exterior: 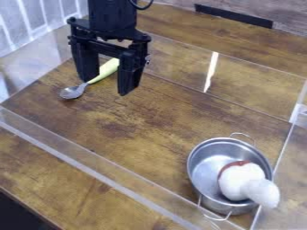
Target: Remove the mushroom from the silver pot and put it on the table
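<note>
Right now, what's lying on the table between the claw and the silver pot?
In the camera view, only bare wooden tabletop shows between the claw and the silver pot; no object lies there.

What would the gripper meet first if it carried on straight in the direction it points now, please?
Pointing down, the open gripper would probably meet the bare table first; with depth unclear, it might catch the spoon instead.

The mushroom (249, 183) lies inside the silver pot (224, 164), which stands at the near right of the table (144, 126).
</note>
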`<action>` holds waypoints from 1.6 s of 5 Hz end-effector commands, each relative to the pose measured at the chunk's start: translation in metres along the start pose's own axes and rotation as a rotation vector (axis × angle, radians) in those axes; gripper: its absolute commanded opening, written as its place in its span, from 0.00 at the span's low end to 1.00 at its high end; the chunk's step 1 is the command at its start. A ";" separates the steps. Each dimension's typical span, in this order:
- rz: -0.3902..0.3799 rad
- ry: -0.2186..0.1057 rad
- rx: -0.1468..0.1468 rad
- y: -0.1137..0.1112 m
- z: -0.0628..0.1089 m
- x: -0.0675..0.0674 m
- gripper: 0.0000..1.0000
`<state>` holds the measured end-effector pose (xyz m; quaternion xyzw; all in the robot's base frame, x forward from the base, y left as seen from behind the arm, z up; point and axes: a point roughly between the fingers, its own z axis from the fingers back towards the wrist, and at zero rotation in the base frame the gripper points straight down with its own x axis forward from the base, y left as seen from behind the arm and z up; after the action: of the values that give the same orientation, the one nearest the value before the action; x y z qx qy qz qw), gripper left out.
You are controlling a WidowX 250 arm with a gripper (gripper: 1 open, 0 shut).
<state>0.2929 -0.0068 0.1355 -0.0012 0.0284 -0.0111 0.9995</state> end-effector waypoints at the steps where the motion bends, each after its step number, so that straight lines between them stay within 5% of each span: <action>1: 0.027 0.033 -0.007 -0.006 -0.012 -0.002 1.00; 2: 0.128 0.035 -0.021 -0.032 -0.020 0.000 1.00; 5: 0.487 -0.037 -0.129 -0.146 -0.025 0.009 1.00; 7: 0.658 -0.058 -0.162 -0.151 -0.038 0.018 1.00; 8: 0.676 -0.064 -0.167 -0.148 -0.045 0.022 1.00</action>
<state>0.3045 -0.1575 0.0782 -0.0631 0.0110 0.3201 0.9452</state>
